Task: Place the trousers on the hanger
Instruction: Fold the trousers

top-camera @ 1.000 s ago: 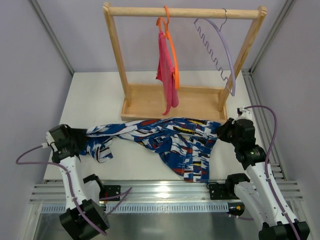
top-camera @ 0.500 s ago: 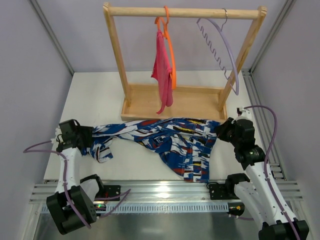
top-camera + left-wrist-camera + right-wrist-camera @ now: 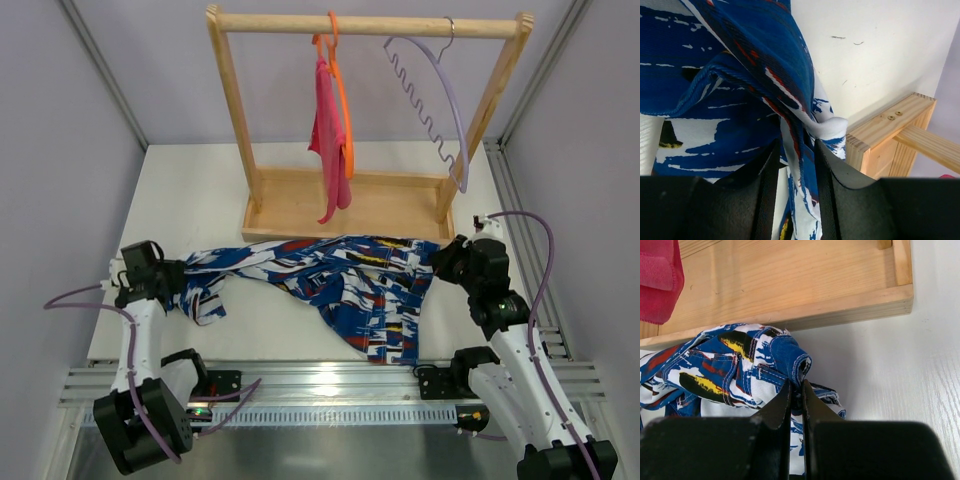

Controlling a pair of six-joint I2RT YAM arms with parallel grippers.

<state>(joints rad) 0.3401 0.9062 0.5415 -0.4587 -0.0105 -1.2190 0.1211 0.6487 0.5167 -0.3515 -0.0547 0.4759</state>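
Left end effector (image 3: 796, 155) is closing on one end of the trousers (image 3: 340, 285), and my right end effector (image 3: 796, 392) is pinched tight on the other. They're lying stretched across the counter (image 3: 190, 190), just in front of the wooden rack (image 3: 400, 205) where the lilac hanger (image 3: 447, 110) hangs.

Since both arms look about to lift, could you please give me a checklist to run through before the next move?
1. Left gripper shut on the trousers: not yet, cloth is between its closing fingers.
2. Right gripper shut on the trousers: ok, a hemmed edge sits between its fingers.
3. Trousers spread flat between the grips: not ok, the cloth lies bunched and folded on the table.
4. Hanger hooked on the rack rail: ok.
5. Hanger apart from the orange hanger with pink cloth: ok.
6. Grips firm enough to lift: not yet.
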